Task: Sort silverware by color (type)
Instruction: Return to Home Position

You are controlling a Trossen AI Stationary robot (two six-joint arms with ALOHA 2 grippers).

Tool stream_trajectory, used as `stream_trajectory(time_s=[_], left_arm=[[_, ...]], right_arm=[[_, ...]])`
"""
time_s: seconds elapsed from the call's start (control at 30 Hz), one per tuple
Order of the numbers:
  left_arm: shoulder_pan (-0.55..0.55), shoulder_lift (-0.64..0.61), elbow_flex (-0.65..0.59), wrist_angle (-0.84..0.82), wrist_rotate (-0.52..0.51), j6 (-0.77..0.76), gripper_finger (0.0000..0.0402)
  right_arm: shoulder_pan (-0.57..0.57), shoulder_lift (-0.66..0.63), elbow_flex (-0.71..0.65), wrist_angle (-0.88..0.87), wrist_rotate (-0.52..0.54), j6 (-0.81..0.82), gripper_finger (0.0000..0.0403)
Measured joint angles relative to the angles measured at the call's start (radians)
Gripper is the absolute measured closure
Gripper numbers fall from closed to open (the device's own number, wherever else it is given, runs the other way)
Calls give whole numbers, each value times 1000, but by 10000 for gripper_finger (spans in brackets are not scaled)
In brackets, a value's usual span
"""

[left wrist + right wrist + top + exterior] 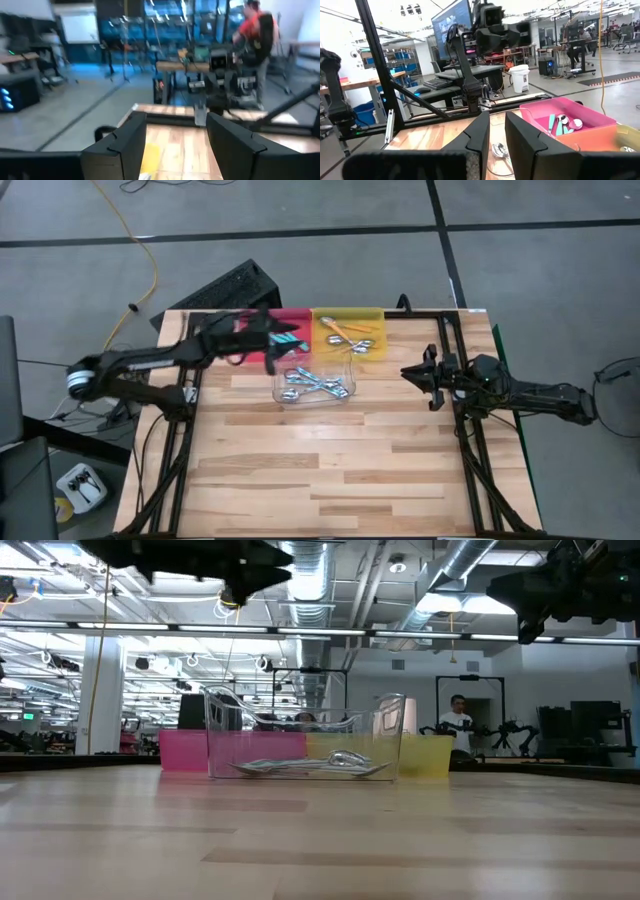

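Observation:
My left gripper (275, 345) (176, 131) hangs open above the red tray (296, 316) and the near clear tray (281, 392), holding nothing. Teal-handled spoons (288, 340) lie in the red tray. Orange-handled spoons (345, 330) lie in the yellow tray (376, 315). Pale spoons with shiny bowls (315, 383) (310, 765) lie crossed in the clear tray. My right gripper (408, 372) (497, 131) waits in the air at the table's right, pointing at the trays, its fingers only a narrow gap apart and empty.
The three trays sit together at the table's far middle. A black frame (450, 330) runs along the table's edges. The near half of the wooden table (320, 470) holds nothing. A keyboard (225, 285) lies on a desk beyond. People stand in the room behind (459, 725).

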Motion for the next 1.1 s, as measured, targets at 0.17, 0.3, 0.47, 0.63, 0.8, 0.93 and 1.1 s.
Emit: stream_trajectory(time_s=[0.17, 0.3, 0.47, 0.63, 0.8, 0.93, 1.1], left_arm=[[-29, -154, -173, 94, -49, -61, 209], [-37, -255, -247, 94, -49, -83, 209], [-42, -346, -323, 89, -49, -96, 209], [-42, -398, -382, 95, -50, -108, 209], [-42, -409, -410, 99, -50, -116, 209], [-42, -409, -438, 99, -49, -116, 209], [-42, -409, -469, 103, -49, -122, 209]], right_arm=[[0, 0, 0, 0, 0, -5, 316], [0, 0, 0, -1, 0, -5, 316], [0, 0, 0, -4, 0, -11, 316], [0, 0, 0, -25, 0, -28, 316], [0, 0, 0, -35, 0, -36, 316], [0, 0, 0, -52, 1, -53, 316], [0, 1, 0, -61, 1, -62, 316]])
